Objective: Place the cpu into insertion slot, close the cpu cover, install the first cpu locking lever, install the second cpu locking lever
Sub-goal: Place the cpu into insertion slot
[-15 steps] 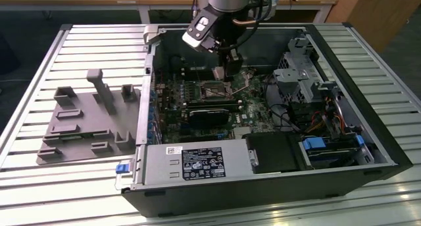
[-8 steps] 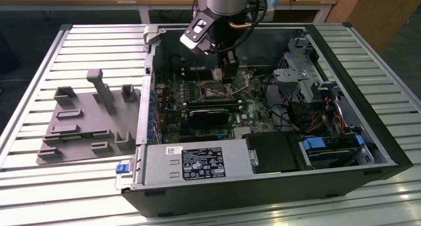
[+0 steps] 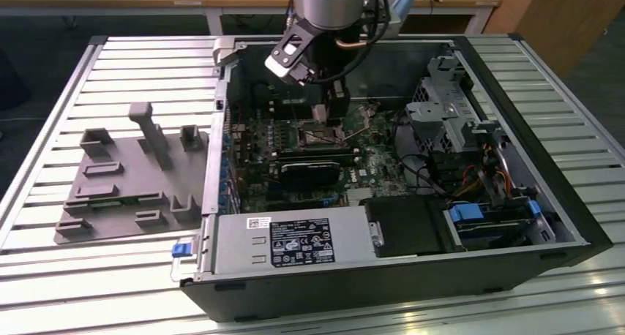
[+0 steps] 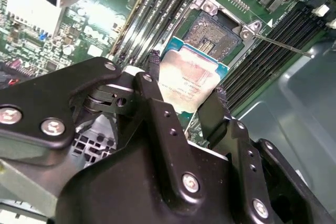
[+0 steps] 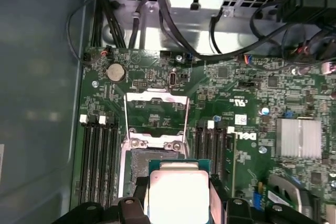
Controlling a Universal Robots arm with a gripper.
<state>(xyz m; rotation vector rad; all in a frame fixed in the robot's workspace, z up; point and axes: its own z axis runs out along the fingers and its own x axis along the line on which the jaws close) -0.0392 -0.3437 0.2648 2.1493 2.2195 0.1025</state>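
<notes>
Pincer (image 4: 187,77) above insertion slot (image 4: 212,32) — cpu (image 5: 178,195) in grip

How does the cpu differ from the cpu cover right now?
The cpu is a solid square chip with a silvery top; the cpu cover is a thin metal frame with an open centre. The cpu is held by the gripper near the socket, not seated, while the cpu cover stands swung open, off the socket. Both are silvery metal.

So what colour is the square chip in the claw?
The chip is silver on top with a greenish rim, clearest in the second wrist view.
</notes>
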